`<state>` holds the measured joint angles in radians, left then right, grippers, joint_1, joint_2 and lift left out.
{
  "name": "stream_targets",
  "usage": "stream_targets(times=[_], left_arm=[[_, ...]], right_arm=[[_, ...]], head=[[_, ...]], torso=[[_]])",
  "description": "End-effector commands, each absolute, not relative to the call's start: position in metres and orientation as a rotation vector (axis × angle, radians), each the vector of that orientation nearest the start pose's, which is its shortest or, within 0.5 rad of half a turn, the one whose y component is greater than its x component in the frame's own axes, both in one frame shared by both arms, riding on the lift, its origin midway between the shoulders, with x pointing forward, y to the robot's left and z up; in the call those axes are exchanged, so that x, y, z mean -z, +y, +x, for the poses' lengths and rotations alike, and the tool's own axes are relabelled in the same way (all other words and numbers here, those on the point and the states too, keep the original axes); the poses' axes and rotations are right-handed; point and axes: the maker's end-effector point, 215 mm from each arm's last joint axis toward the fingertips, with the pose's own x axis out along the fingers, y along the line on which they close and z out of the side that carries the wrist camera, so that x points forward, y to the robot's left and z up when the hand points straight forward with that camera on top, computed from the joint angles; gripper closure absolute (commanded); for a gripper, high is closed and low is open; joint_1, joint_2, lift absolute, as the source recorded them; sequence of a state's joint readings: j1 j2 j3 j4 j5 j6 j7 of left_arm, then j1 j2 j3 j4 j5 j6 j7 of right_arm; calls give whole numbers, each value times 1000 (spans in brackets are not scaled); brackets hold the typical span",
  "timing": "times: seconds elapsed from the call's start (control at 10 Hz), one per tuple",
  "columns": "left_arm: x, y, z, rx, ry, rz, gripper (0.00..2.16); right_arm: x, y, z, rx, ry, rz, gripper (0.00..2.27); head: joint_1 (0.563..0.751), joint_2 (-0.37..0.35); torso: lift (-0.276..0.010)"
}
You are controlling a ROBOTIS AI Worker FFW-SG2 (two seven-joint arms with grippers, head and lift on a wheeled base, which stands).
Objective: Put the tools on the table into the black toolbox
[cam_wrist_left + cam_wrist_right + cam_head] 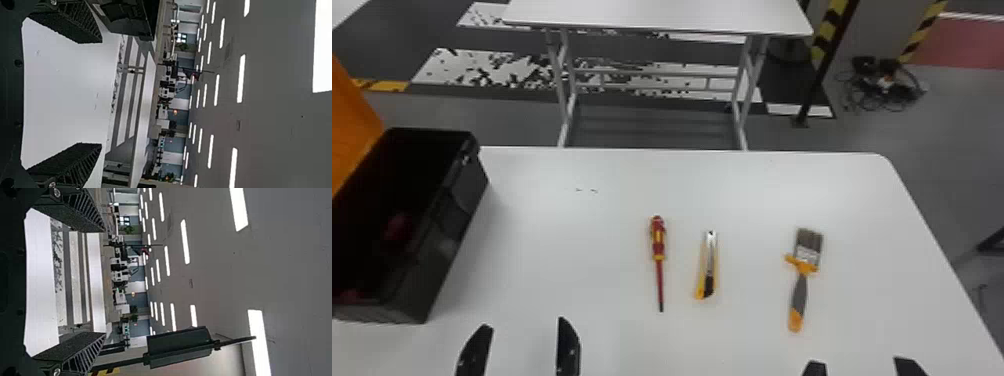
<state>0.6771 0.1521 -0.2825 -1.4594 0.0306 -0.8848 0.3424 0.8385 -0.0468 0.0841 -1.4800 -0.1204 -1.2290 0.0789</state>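
At the bottom of the head view, left of centre, my left gripper (pixel 524 345) is open with bare white table between its fingers. Further right, my right gripper (pixel 862 369) stands open at the bottom edge. Between and beyond them lie a red screwdriver (pixel 658 245), a yellow utility knife (pixel 707 272) and a paintbrush (pixel 799 292) with an orange-grey handle. The black toolbox (pixel 449 235) is at the table's left, lid up, with something red in its dark inside. The left wrist view has my left gripper (pixel 100 93) spread wide; the right wrist view has my right gripper (pixel 103 282) likewise.
The orange lid (pixel 349 120) rises at the left edge. All the tools rest on the white table (pixel 572 225), whose far edge runs behind them. Another white table (pixel 657 15) stands further back, and a striped post (pixel 824 35) is at the back right.
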Motion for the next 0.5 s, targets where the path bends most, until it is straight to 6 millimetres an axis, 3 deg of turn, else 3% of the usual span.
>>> stream_targets(times=[0.0, 0.1, 0.4], left_arm=[[454, 187, 276, -45, -41, -106, 46], [455, 186, 275, -42, -38, -106, 49], [454, 184, 274, -40, -40, -109, 49]], right_arm=[[406, -215, 225, -59, -172, 87, 70], [426, -216, 233, -57, -100, 87, 70], [442, -216, 237, -59, -41, 89, 70]], head=[[695, -55], [695, -63], [695, -74]], torso=[[-75], [-75], [-75]])
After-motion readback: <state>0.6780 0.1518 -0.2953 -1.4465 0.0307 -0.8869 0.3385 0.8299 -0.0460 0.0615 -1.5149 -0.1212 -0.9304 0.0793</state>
